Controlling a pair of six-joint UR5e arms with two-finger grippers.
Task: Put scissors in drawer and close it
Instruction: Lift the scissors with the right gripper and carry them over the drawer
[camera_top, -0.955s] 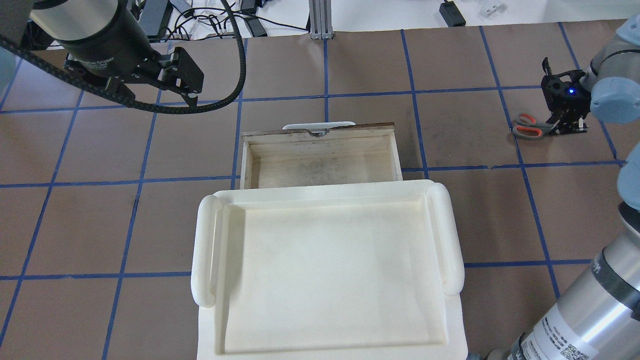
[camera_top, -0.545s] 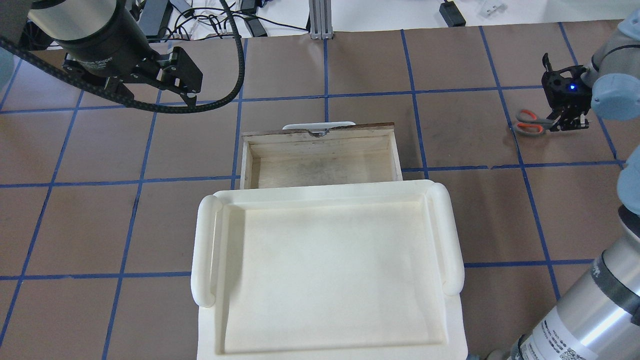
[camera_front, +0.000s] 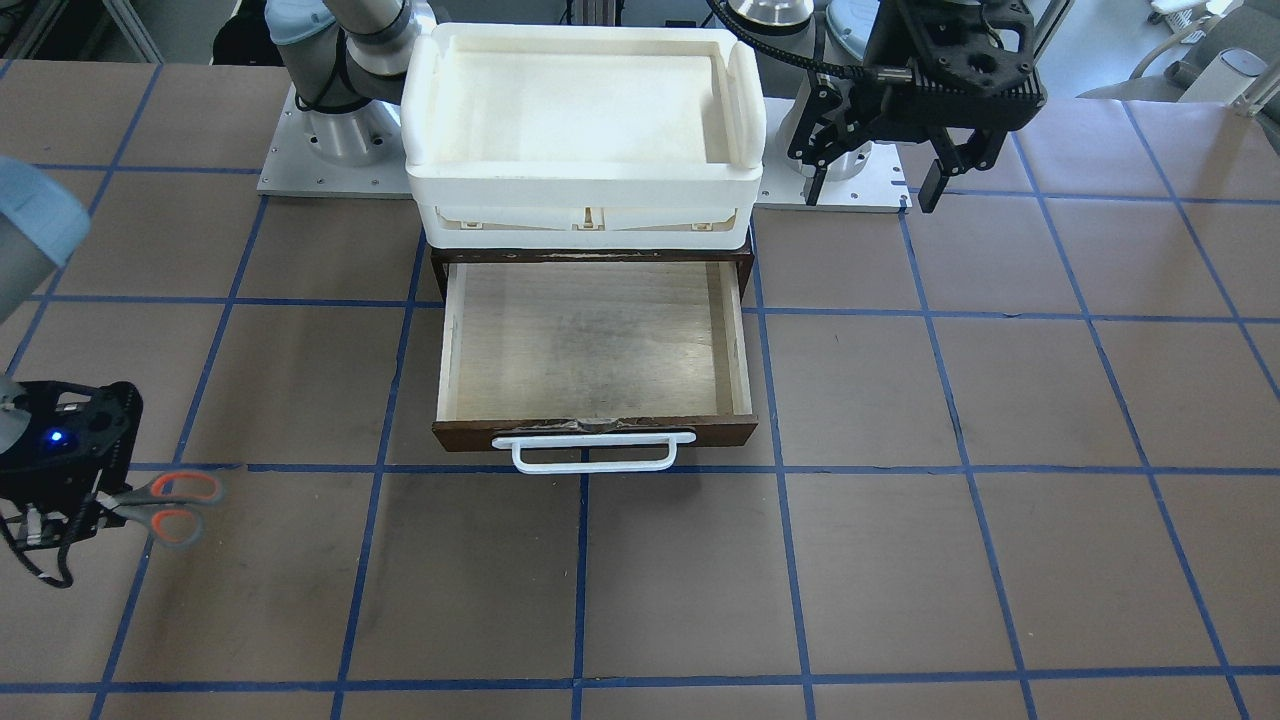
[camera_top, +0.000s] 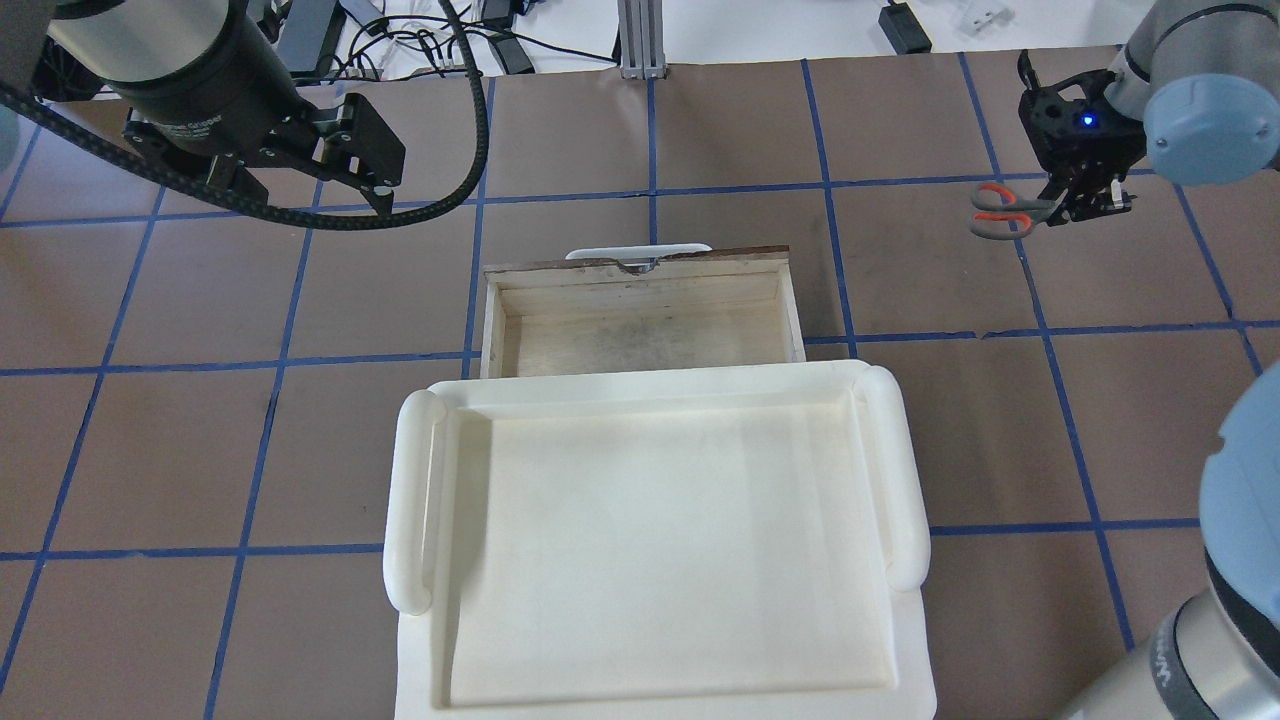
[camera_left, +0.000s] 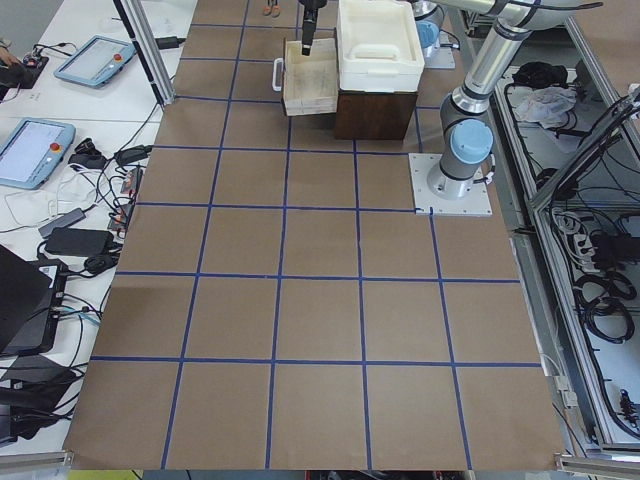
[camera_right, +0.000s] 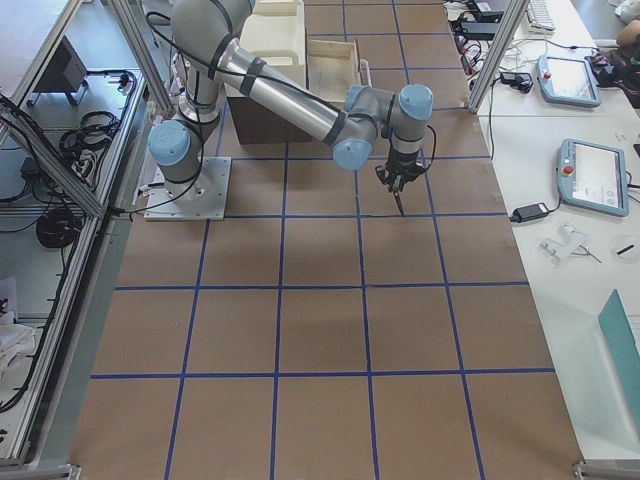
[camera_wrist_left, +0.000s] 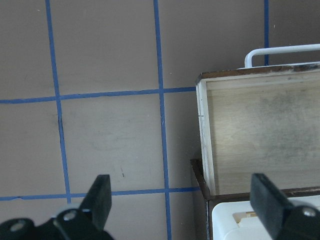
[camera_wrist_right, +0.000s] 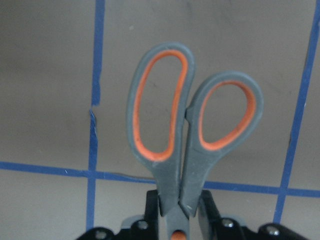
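The scissors (camera_top: 1003, 211) have grey handles with orange-red inner loops. My right gripper (camera_top: 1075, 205) is shut on them near the pivot and holds them above the table, far right of the drawer. Their handles stick out toward the drawer; the blades are hidden. They also show in the front view (camera_front: 170, 505) and the right wrist view (camera_wrist_right: 190, 130). The dark brown drawer (camera_top: 640, 310) stands pulled open, its pale inside bare, white bar handle (camera_front: 595, 452) in front. My left gripper (camera_front: 870, 185) is open and empty, high to the drawer's left.
A white plastic tray (camera_top: 655, 540) sits on top of the dark cabinet behind the open drawer. Blue tape lines cross the brown table. Cables and boxes (camera_top: 420, 40) lie past the table's far edge.
My right gripper has lifted the scissors off the table and carried them away from me and leftward toward the drawer. The left arm has hardly moved.
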